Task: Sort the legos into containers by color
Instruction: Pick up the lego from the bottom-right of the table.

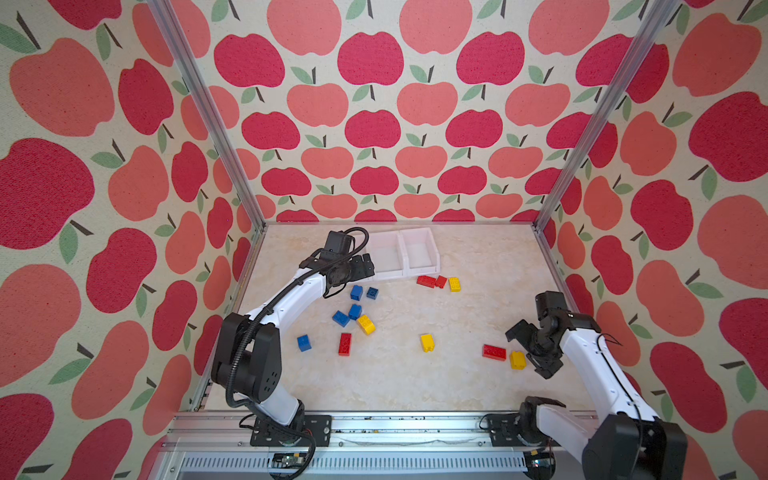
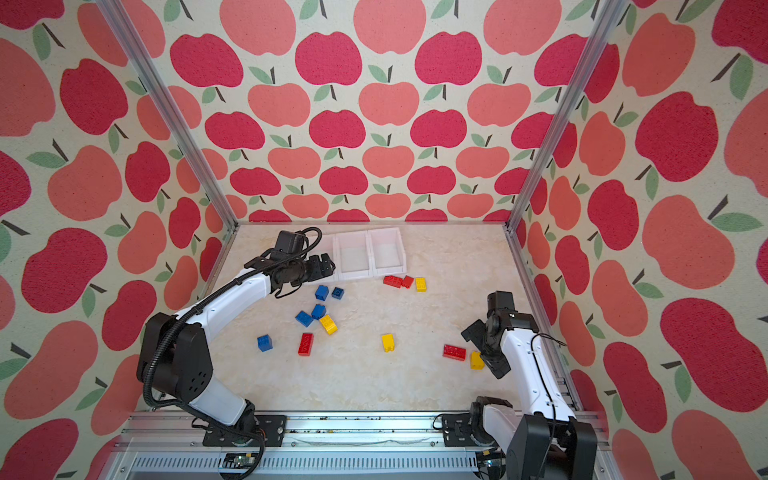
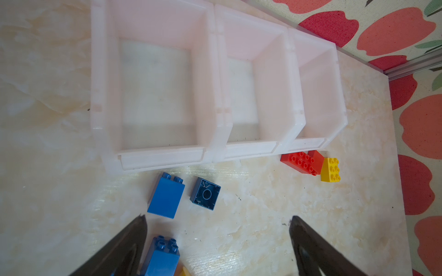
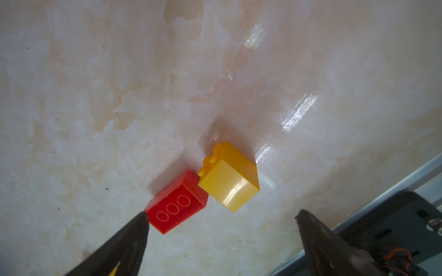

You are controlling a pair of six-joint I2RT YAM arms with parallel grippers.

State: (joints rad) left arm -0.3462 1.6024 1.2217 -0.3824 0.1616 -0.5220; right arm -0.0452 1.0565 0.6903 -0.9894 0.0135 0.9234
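Currently every brick lies on the table (image 1: 415,382); the bins (image 3: 157,153) are empty. Left claw (image 3: 218,219) open near blue bricks (image 3: 165,198); right claw (image 4: 221,215) open over a yellow brick (image 4: 229,176) close beside a red brick (image 4: 177,205). Best to straddle yellow alone.

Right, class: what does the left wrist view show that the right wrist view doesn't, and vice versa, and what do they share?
Only the left wrist view: the three white containers, all empty, blue bricks before them, and red bricks with a studs-up yellow brick by their end. Only the right wrist view: a red brick showing its underside, close beside a tipped yellow brick. Both: the marbled table and an open, empty gripper, the left gripper and the right gripper respectively.
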